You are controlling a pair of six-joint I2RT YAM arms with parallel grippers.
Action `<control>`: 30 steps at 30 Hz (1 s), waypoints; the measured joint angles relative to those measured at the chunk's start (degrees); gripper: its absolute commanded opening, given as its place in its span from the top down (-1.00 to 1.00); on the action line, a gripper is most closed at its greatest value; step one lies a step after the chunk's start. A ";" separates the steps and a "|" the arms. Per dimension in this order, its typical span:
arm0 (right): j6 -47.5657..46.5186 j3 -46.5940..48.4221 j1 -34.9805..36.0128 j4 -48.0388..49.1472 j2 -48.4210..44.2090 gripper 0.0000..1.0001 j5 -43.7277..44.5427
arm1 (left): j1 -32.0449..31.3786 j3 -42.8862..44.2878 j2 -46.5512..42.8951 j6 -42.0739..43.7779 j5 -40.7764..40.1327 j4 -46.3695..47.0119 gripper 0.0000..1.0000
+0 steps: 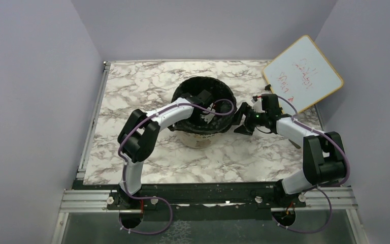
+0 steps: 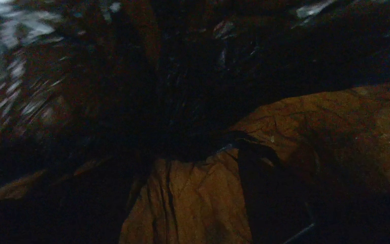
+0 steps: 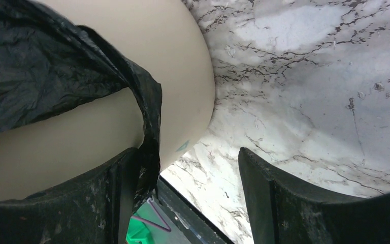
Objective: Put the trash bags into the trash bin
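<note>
Your bag (image 1: pixel 203 82) is already sitting in the bin (image 1: pixel 198 138), which stands upright near the middle of the table (image 1: pixel 147 81). The bag's mouth faces up and its long axis runs straight down the bin, with the top edge turned outward over the rim like a liner.

Your left arm (image 1: pixel 150 124) reaches over the rim and down into the opening, most likely to press the plastic toward the bottom and walls. Its wrist camera shows only dark, crinkled plastic (image 2: pixel 208 61) all around, with a brownish glow where light comes through. The left jaws seem to stand wide, but the view is too dark to tell whether they hold any plastic.

Your right jaws are low beside the bin's right wall, spread wide with nothing clamped between them. In that wrist view the bag's folded edge (image 3: pixel 40 76) hangs down the beige wall (image 3: pixel 147 40) and brushes the inner face of one finger (image 3: pixel 124 198). That looks like a good position to pinch the edge and tug it further down.
</note>
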 measured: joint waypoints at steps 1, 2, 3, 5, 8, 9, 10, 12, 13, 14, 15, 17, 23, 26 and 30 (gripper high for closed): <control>-0.09 0.00 0.00 -0.02 0.00 -0.51 0.02 | 0.00 -0.96 0.00 -0.11 0.00 0.04 -0.47; -0.13 0.00 0.00 -0.02 0.00 -0.52 0.02 | -0.02 -2.75 0.00 -0.37 -0.02 0.20 -0.47; -0.15 0.00 -0.02 0.02 0.00 -0.52 0.00 | -0.02 -4.17 0.00 -0.52 -0.02 0.31 -0.47; -0.11 0.00 0.00 0.11 0.00 -0.53 -0.24 | 0.15 -7.15 -0.48 -1.68 -0.02 0.85 -0.47; 0.22 -0.20 0.00 1.07 0.00 -0.54 -1.90 | 1.11 -10.64 -2.43 -2.62 0.26 2.86 -0.46; 0.31 -0.28 0.00 1.49 0.00 -0.54 -2.51 | 1.49 -11.17 -2.71 -2.84 0.28 3.43 -0.47; 0.35 -0.28 0.00 1.73 0.00 -0.54 -3.04 | 1.73 -11.30 -2.86 -3.04 0.28 3.80 -0.48; 0.35 -0.28 0.00 1.90 0.00 -0.55 -3.54 | 2.01 -11.50 -3.13 -3.39 0.42 3.96 -0.49; 0.35 -0.28 0.00 1.88 0.00 -0.55 -3.63 | 2.03 -11.50 -3.37 -3.48 0.50 3.98 -0.50; 0.35 -0.28 0.00 1.88 -0.02 -0.55 -3.65 | 2.03 -11.41 -3.82 -3.65 0.74 4.00 -0.52; 0.35 -0.28 0.00 1.88 -0.02 -0.55 -3.65 | 2.03 -11.19 -4.26 -3.85 0.90 3.93 -0.53; 0.35 -0.28 0.00 1.88 -0.02 -0.55 -3.69 | 2.05 -10.21 -5.33 -4.13 1.11 3.91 -0.56; 0.37 -0.28 0.00 1.86 -0.02 -0.55 -3.82 | 2.05 -7.58 -10.84 -5.03 1.09 4.66 -0.64; 0.59 -0.28 0.00 1.86 -0.02 -0.55 -3.87 | 2.05 -7.54 -13.07 -5.20 1.09 4.92 -0.64; 0.76 -0.28 0.00 1.86 -0.02 -0.55 -3.93 | 2.05 -7.61 -13.46 -5.64 0.81 4.90 -0.64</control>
